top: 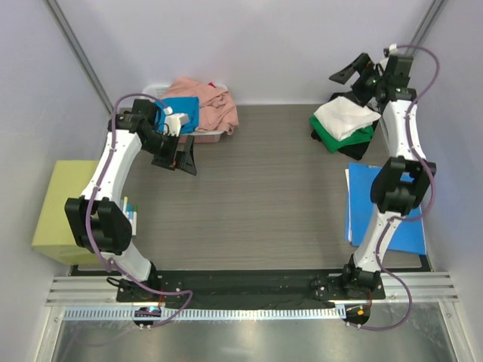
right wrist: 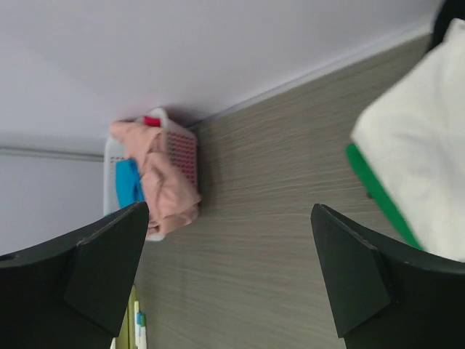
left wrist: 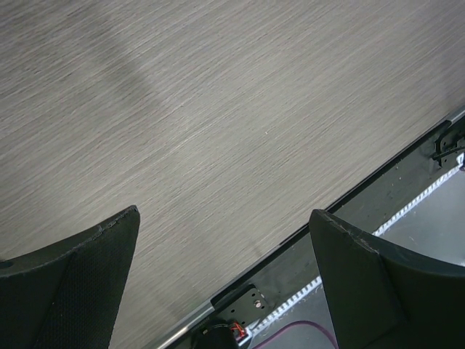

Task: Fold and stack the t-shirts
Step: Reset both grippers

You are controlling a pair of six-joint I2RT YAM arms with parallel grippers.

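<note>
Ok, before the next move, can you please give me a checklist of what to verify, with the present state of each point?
1. The left jaws are open and hold nothing: ok.
2. The right jaws are open and hold nothing: ok.
3. The middle of the table is bare for folding: ok.
4. The folded stack, white t-shirt on green t-shirt, lies neatly at the far right: ok.
5. All shirts are folded: not ok. The pink t-shirt and the blue t-shirt lie crumpled in the basket.
6. More shirts are hidden under those two: cannot tell.
</note>
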